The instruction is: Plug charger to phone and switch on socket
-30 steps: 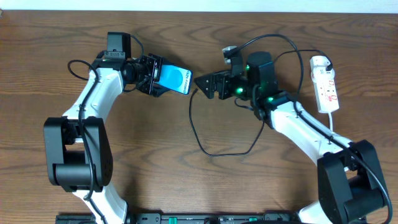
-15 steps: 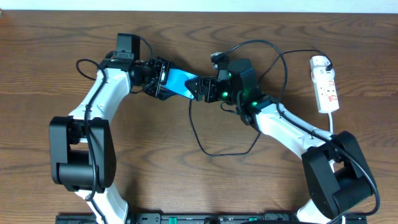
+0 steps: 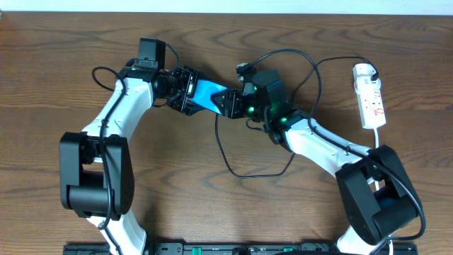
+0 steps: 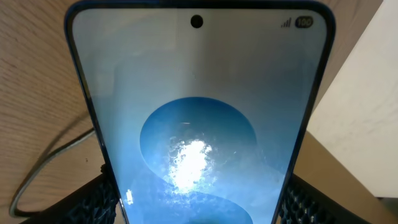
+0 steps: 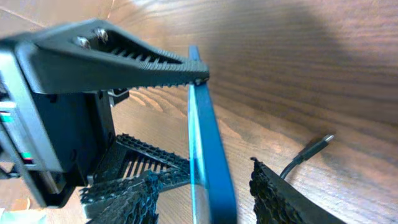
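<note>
- Wood-grain brown bench (image 3: 71, 42) fills the overhead view, with both arms reaching toward its middle.
- Near the centre, a little toward 12 o'clock, the left claw (image 3: 190, 92) is clamped on the phone (image 3: 207, 93) and holds it off the bench. The left wrist view shows the blue screen between its ribbed fingers (image 4: 93, 199).
- The right claw (image 3: 228, 103) meets the phone from 3 o'clock. Its fingers (image 5: 273, 193) are spread either side of the phone's thin edge, with a gap showing on the right-hand side.
- The charger (image 3: 221, 142) loops toward 6 o'clock below the two claws. Its plug tip (image 5: 318, 143) is free, just beside the right claw and apart from the phone.
- The socket (image 3: 372, 99) lies at the 3 o'clock edge of the bench, well apart from both claws, with its adapter (image 3: 362, 71) at the 12 o'clock end.
</note>
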